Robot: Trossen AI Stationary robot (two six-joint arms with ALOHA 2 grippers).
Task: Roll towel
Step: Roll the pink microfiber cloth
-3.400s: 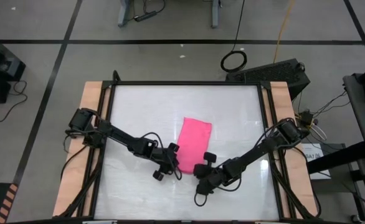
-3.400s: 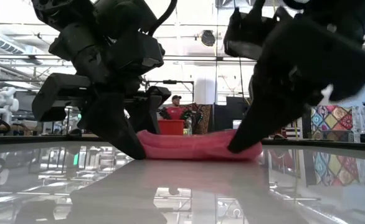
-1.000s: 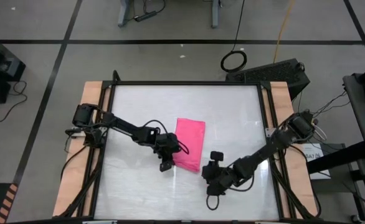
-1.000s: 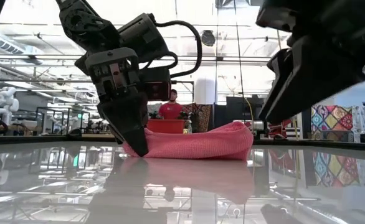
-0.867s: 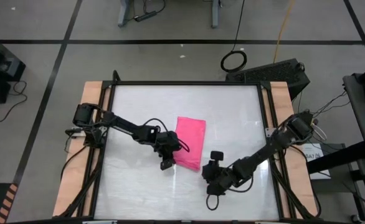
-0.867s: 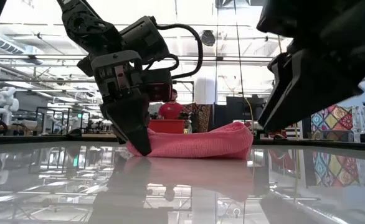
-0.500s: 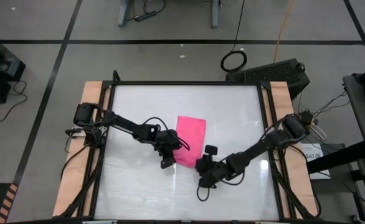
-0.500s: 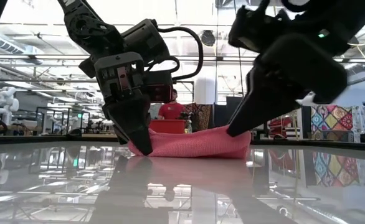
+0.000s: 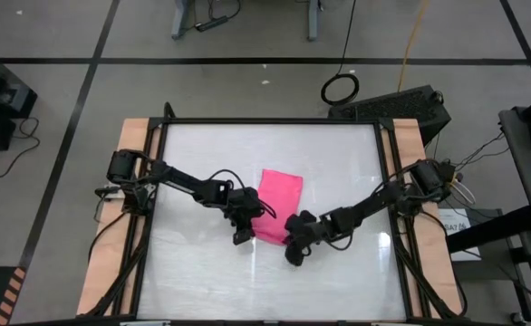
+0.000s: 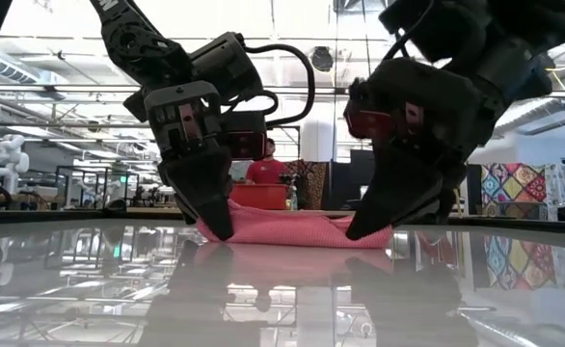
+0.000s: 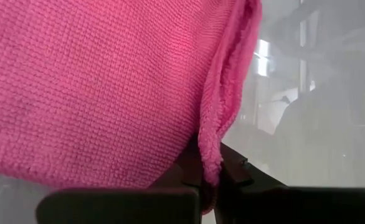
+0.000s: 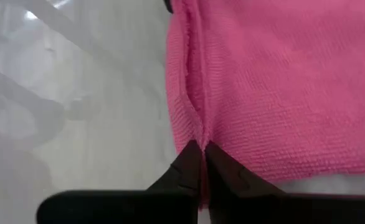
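— Where is the towel [image 9: 277,206] found?
— Flat on the table [image 9: 338,163], between both grippers.
— How are the jaws set?
— The left gripper [image 9: 244,235] and right gripper [image 9: 292,256] are each clamped on a near corner.

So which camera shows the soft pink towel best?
The high view: the soft pink towel shows whole, on the glossy white table, with the left gripper and right gripper at its near corners. The low view shows a flat strip; the wrist views only pinched edges.
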